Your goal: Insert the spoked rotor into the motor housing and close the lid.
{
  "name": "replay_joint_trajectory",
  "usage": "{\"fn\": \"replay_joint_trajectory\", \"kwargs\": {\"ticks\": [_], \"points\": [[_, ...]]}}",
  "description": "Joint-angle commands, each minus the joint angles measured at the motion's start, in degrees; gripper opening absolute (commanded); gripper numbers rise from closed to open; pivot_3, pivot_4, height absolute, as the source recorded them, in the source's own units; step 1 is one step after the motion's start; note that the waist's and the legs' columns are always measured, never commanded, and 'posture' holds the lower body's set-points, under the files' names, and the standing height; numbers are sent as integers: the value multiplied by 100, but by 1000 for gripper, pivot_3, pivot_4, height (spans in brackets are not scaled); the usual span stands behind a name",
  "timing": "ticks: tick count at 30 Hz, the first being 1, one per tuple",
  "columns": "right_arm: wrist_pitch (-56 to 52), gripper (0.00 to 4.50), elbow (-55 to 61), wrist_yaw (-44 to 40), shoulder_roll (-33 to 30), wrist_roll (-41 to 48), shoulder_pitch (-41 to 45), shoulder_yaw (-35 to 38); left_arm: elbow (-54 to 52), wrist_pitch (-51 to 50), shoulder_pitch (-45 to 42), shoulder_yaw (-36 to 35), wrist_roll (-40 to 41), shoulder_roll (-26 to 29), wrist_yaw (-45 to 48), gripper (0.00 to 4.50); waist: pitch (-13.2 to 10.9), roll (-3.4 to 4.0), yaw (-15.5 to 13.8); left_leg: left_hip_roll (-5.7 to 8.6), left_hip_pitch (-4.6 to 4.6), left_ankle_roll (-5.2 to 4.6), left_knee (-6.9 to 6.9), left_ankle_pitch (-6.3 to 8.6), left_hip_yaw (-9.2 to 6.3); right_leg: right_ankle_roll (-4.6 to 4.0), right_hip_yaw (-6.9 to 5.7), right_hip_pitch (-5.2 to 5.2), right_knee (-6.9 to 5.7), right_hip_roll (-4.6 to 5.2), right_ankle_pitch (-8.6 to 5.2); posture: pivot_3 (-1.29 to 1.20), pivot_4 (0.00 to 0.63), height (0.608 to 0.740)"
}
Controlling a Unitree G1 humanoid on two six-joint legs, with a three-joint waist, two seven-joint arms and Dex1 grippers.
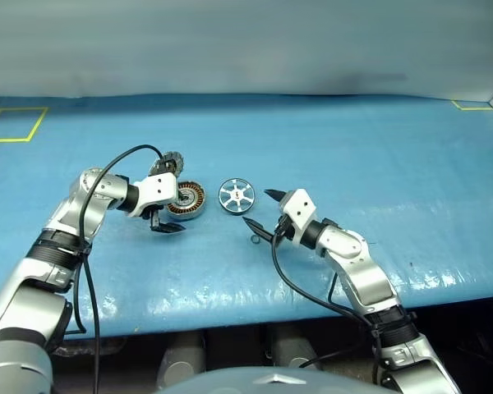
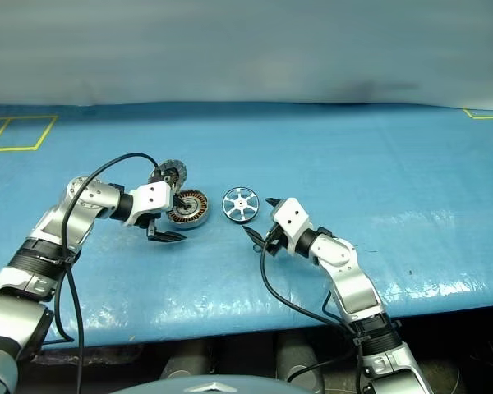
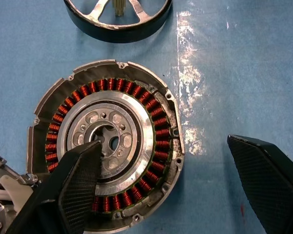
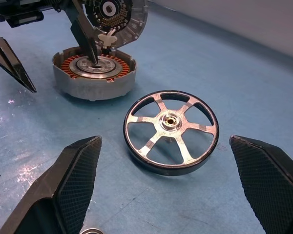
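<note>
Spoked rotor is seen flat on the blue table just ahead of the right gripper, whose fingers are spread wide, empty. Rigid, light, slippery metal is judged; the rim is best pinched. Beyond, the motor housing lies under the left gripper, likewise wide and empty.

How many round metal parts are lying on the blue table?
3. The motor housing sits under the left tool. The lid is just behind it. The spoked rotor lies between both arms. Smaller bits may be hidden.
</note>
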State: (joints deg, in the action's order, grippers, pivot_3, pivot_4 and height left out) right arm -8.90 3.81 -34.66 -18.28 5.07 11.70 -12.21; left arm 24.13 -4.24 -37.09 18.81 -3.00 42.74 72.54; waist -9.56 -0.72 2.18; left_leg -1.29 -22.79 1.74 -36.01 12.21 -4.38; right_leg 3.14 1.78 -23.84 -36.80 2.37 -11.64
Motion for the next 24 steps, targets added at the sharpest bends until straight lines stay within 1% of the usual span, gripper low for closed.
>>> {"fn": "replay_joint_trajectory", "kwargs": {"ticks": [1, 5, 9, 12, 14, 15, 17, 22, 23, 24], "points": [[135, 4484, 254, 51, 5, 33, 4, 120, 200, 106, -100, 91, -167, -92, 58, 4500, 0, 0, -1, 0, 1, 0, 0, 0, 0, 0, 0, 0, -1, 0, 0, 0, 150, 740], [156, 4484, 263, 92, 17, 26, 11, 150, 324, 197, -141, 220, -307, -198, 176, 4500, 0, 0, -2, 0, 7, 0, -3, 0, 0, 0, 0, 6, -4, 0, 0, 0, 150, 740], [164, 4500, 263, 126, 8, 26, 6, 156, 354, 248, -97, 351, -446, -236, 287, 3615, 1, 0, -2, 0, 9, -1, -5, 0, 1, 0, 2, 8, -4, 0, 0, 0, 150, 740], [172, 4500, 285, 159, 10, 30, -7, 172, 324, 227, -25, 419, -501, -242, 400, 3615, 3, 2, 4, 0, 11, -1, -2, 0, 3, 1, 6, 8, -3, 0, 0, 0, 150, 740], [180, 4500, 288, 183, 15, 33, -8, 189, 372, 259, 20, 479, -558, -231, 458, 3305, 4, 2, 2, 0, 11, -1, -2, 0, 2, 2, 6, 8, -4, 0, -1, 0, 150, 740], [184, 4500, 290, 194, 17, 38, -11, 199, 402, 283, 34, 505, -597, -223, 459, 3121, 4, 2, 3, 0, 12, -1, -2, 0, 3, 2, 6, 9, -4, 0, -1, 0, 150, 740], [198, 4500, 287, 211, 12, 40, -14, 209, 452, 357, 52, 557, -693, -196, 447, 2519, 7, 3, 8, 1, 17, -1, -2, 0, 6, 2, 10, 12, -3, 0, -1, 0, 150, 740], [208, 4500, 297, 220, -10, 49, -4, 258, 516, 590, 150, 618, -891, -127, 504, 2519, 22, 16, 21, 1, 29, -2, -1, 0, 12, 3, 18, 18, -5, 0, -2, 0, 150, 740], [210, 4500, 296, 219, -12, 51, 0, 266, 519, 633, 167, 612, -915, -111, 497, 2167, 26, 19, 26, 1, 30, -2, -1, 0, 13, 3, 20, 19, -5, 0, -2, 0, 150, 740], [213, 4500, 291, 219, -14, 50, 6, 272, 532, 730, 176, 607, -965, -92, 450, 2014, 36, 30, 27, 1, 30, -2, -1, 1, 15, 3, 22, 19, -5, 0, -2, 0, 150, 740]]}}
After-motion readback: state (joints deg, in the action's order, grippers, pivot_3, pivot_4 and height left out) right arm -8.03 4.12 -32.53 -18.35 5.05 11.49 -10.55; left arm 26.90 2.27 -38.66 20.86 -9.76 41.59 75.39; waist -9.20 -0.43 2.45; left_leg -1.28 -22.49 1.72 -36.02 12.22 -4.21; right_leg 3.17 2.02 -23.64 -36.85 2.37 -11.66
